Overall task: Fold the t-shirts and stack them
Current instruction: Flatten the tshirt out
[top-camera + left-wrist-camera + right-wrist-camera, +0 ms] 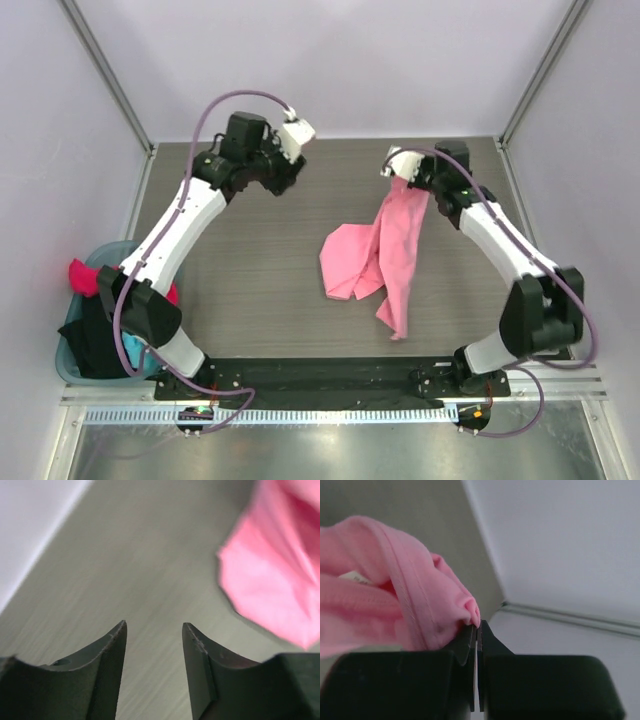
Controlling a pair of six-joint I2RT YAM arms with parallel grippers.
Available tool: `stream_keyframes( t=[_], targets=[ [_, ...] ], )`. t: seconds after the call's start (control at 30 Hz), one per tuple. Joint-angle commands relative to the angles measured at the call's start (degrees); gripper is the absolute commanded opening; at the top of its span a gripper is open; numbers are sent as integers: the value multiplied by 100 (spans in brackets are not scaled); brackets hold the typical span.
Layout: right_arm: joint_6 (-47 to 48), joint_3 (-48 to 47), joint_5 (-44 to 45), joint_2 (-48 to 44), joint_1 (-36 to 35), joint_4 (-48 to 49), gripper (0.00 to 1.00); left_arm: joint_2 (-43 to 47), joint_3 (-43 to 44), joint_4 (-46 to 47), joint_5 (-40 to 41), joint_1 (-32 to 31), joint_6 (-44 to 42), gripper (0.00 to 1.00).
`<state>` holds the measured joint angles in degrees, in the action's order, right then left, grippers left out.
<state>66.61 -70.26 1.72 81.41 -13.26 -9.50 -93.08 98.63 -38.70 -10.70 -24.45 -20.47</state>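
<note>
A light pink t-shirt (pixel 380 250) hangs from my right gripper (pixel 398 172) at the far right of the table, its lower part trailing crumpled on the wood. In the right wrist view that gripper (pixel 478 625) is shut, pinching a fold of the pink cloth (pixel 395 595) at its tips, and a small white label (pixel 355 577) shows on the shirt. My left gripper (pixel 285 180) hovers at the far left-centre, apart from the shirt. Its jaws (pixel 154 630) stand open and empty over bare wood, with the pink shirt (pixel 270 580) off to the right.
A teal basket (pixel 72 368) sits off the table's left edge beside the left arm's base, holding a magenta t-shirt (pixel 85 275) and a black t-shirt (pixel 95 335). Grey walls and metal frame posts enclose the table (pixel 250 290) on three sides.
</note>
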Motion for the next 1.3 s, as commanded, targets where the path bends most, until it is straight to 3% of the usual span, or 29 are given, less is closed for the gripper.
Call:
stream_keyframes(
  t=[0.0, 0.1, 0.3, 0.6, 0.9, 1.0, 1.03, 1.13, 1.27],
  targets=[
    [-122, 346, 338, 340, 174, -289, 1, 53, -229, -1208, -1039, -569, -844, 50],
    [-322, 408, 444, 455, 174, -333, 1, -26, -730, -1720, -1214, -921, -880, 59],
    [-736, 355, 356, 429, 174, -500, 1, -465, -1522, -1361, -1330, -1483, -555, 66],
    [-878, 601, 356, 350, 183, -615, 1, -1862, -837, -1202, -1382, -1976, 60, 67],
    [-992, 908, 321, 279, 183, -624, 1, -2258, -722, -851, -1207, -2266, 447, 63],
    [-1027, 944, 329, 323, 183, -597, 1, -2373, -714, -762, -1241, -2293, 535, 43],
    [-1027, 944, 329, 332, 183, -597, 1, -2390, -705, -753, -1216, -2301, 544, 25],
    [-1080, 865, 373, 341, 192, -588, 1, -2321, -565, -1025, -1014, -2240, 413, 2],
    [-1518, 514, 426, 183, 192, -641, 1, -1463, -520, -1464, -531, -1863, 71, 0]
  ],
)
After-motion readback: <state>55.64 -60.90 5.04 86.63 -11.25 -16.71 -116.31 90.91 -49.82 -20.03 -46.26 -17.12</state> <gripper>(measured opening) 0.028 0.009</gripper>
